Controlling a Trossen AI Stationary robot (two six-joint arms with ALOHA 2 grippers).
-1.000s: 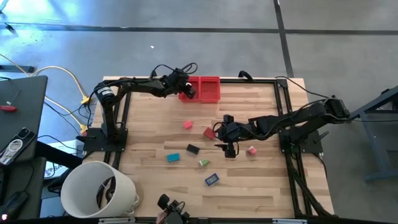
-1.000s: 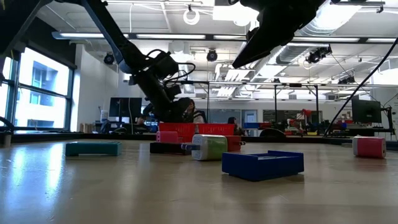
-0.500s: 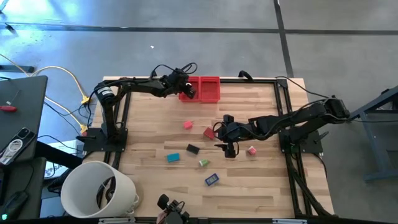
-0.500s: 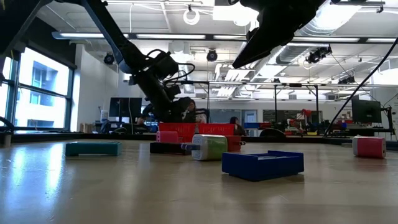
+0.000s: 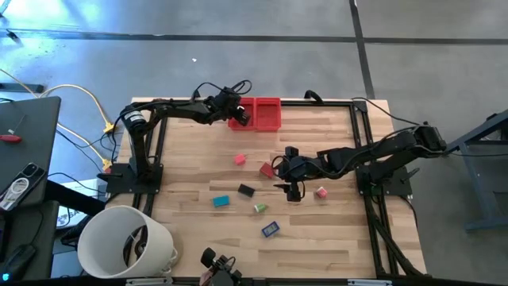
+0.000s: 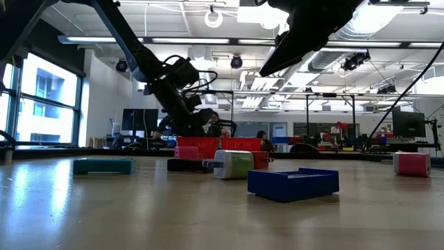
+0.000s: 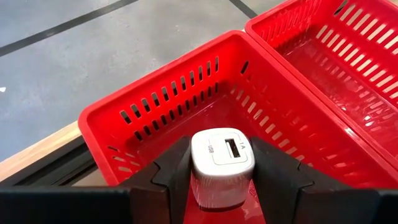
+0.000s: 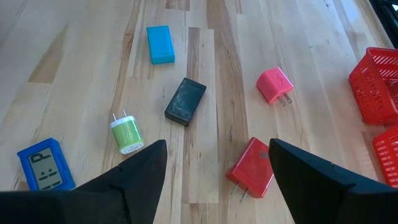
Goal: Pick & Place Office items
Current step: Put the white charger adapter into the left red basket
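White charger (image 7: 221,163) sits pinched in the left end effector (image 7: 221,177) above a red bin (image 7: 155,106) (right end effector (image 8: 214,180) spread wide).

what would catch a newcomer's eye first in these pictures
Probably the left gripper, which holds a white charger right over one of two red baskets at the table's far edge. Next, the bright little items scattered mid-table, such as a pink plug and a teal block, with the right gripper open above them.
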